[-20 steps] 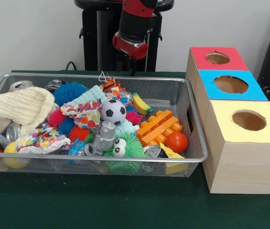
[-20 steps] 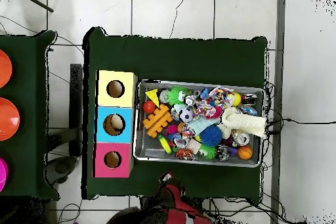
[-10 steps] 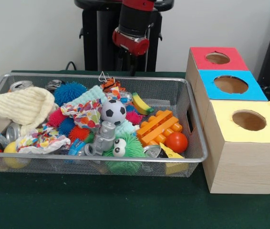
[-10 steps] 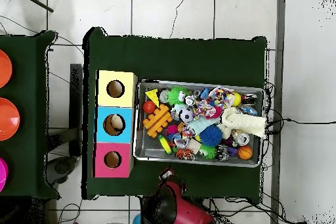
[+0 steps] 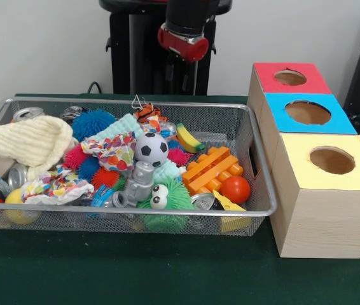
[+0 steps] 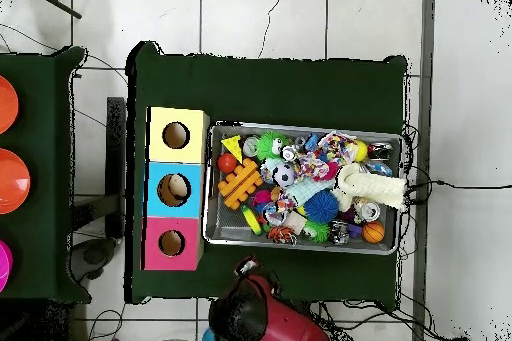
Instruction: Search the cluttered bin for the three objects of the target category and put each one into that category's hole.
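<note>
A wire mesh bin [image 5: 135, 213] holds a heap of toys: a small soccer ball [image 5: 151, 148], an orange brick [image 5: 212, 168], a red ball [image 5: 235, 189], a banana [image 5: 188, 138], a green fuzzy toy with eyes [image 5: 167, 198], a grey robot figure [image 5: 140, 183] and a blue spiky ball [image 5: 94, 122]. To the right stands a wooden box with a red hole [image 5: 290, 77], a blue hole [image 5: 308, 112] and a yellow hole [image 5: 332, 160]. My gripper [image 5: 181, 63] hangs high behind the bin's far edge, above and clear of the toys. In the overhead view the gripper [image 6: 246, 269] sits just outside the bin [image 6: 305, 127].
A cream knit cloth [image 5: 27, 143] covers the bin's left end, with crushed cans [image 5: 27, 114] around it. Patterned fabric [image 5: 113, 151] lies mid-bin. Something pale shows inside the blue hole [image 6: 175, 190] from overhead. Green cloth covers the table [image 5: 167, 273].
The arm has lifted upward and drawn back from the bin's far edge. Nothing in the bin has moved.
</note>
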